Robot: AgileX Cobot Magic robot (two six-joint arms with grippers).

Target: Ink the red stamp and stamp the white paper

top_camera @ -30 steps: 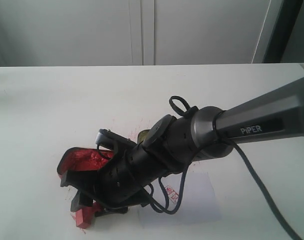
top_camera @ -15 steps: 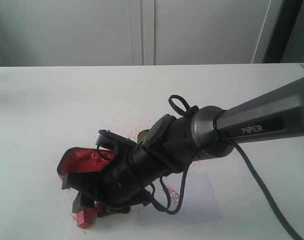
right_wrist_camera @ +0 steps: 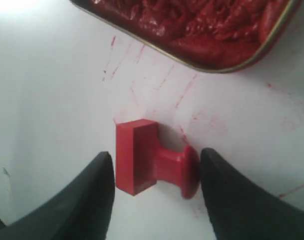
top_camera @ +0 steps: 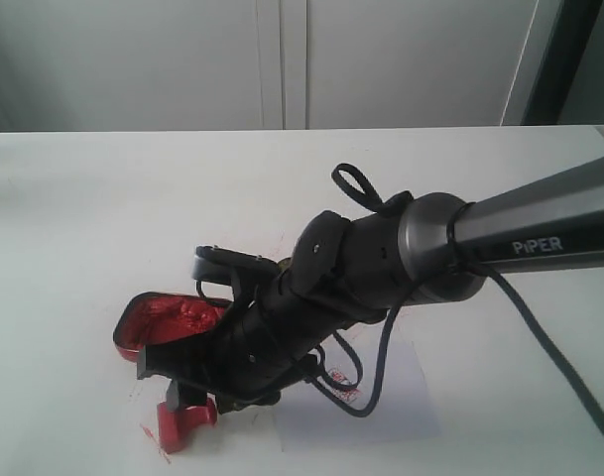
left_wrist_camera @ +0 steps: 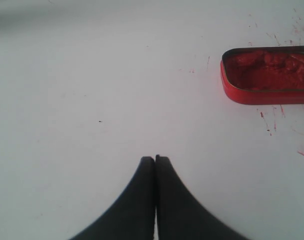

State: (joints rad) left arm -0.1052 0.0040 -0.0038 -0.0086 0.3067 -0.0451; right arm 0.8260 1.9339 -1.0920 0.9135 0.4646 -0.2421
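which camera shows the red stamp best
The right wrist view: the red stamp lies on its side, block and knob both clear. The exterior view shows it small and partly covered; the left wrist view misses it.

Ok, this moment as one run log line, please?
right gripper: fingers open astride red stamp | red stamp: on its side on table | left gripper: fingers shut | white paper: red marks

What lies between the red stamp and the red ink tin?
Only white tabletop streaked with red ink smears separates the red stamp from the red ink tin, shown in the right wrist view.
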